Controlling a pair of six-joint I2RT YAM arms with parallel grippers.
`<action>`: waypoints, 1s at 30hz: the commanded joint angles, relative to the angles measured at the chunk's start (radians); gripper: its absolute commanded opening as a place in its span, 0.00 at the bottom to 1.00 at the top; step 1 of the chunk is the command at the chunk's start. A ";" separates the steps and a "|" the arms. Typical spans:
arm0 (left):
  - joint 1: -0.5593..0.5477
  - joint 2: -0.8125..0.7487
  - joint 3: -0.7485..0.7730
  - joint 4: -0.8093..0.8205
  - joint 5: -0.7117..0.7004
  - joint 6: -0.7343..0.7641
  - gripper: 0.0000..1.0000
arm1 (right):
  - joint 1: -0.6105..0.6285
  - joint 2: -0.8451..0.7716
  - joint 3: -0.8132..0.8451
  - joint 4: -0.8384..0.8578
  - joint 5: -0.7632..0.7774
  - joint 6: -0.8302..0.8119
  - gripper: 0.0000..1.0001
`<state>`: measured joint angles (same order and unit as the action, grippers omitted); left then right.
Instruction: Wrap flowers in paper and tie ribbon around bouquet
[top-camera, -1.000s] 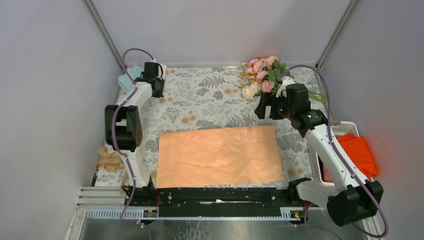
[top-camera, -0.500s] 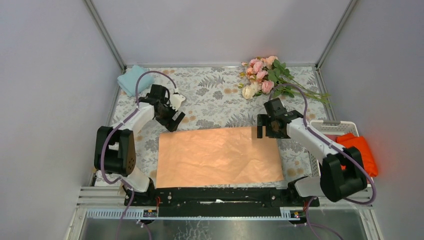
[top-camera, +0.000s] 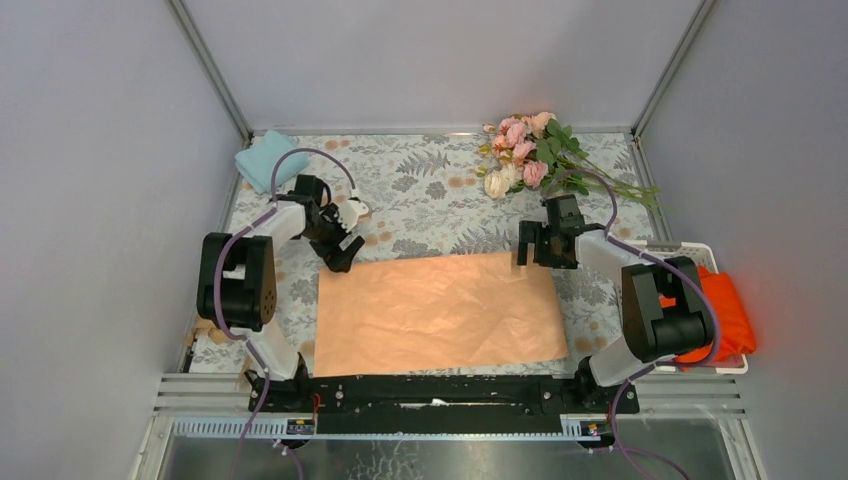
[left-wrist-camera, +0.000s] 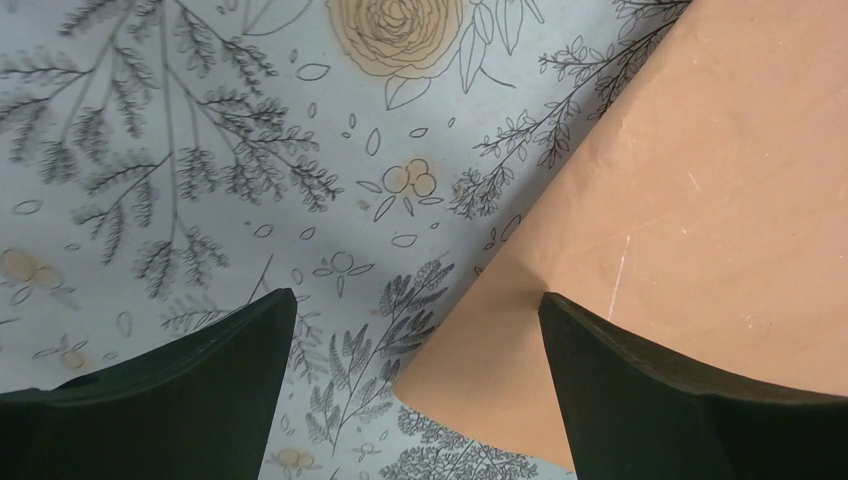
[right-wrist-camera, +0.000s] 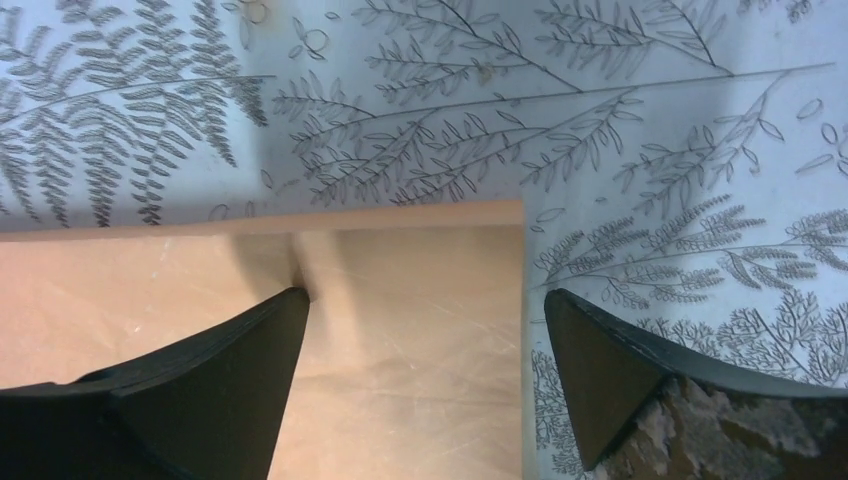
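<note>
1. Nearest the arm bases, the paper (top-camera: 437, 312) is lying flat on the patterned table (top-camera: 430, 190). Nothing is pinning its near edge. If a far corner is pushed rather than pinched, the whole sheet is likely to be slid towards the bases.
2. By the table's left edge, what looks to be the ribbon (top-camera: 203, 332) is being partly hidden by the left arm. It could be snagged or dragged off by a low elbow.
3. At the sheet's far-left corner, the left gripper (left-wrist-camera: 415, 310) is being held spread wide with nothing in it. One finger is over the paper, the other over the table. The sheet is thin and flat, so the fingers may be shut on air, or the corner may be crumpled or torn.
4. At the far-right corner, the right gripper (right-wrist-camera: 425, 300) is likewise being held wide and empty, with the corner between its fingers. The same miss or crumple is being risked here.
5. If only one corner is caught, a skewed fold is likely to be creased across the sheet.
6. Farthest off, the flowers (top-camera: 520, 150) are lying at the far right, well apart from the paper. Their stems are being passed closely by the right arm's cable, which could drag them.
</note>
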<state>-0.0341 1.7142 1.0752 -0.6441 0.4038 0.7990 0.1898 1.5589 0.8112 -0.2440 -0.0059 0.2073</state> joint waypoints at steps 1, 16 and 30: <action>-0.018 0.025 0.010 -0.003 0.034 0.030 0.99 | -0.010 0.016 -0.023 0.138 -0.117 -0.051 0.92; -0.312 0.073 0.152 0.035 0.127 -0.002 0.99 | -0.009 0.037 0.117 0.121 -0.373 -0.165 0.00; -0.457 0.394 0.519 0.098 0.275 -0.048 0.99 | -0.009 -0.069 0.119 0.143 -0.456 -0.254 0.00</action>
<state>-0.4591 2.0712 1.5482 -0.5713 0.6109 0.7429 0.1822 1.5333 0.9134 -0.1219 -0.4358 0.0048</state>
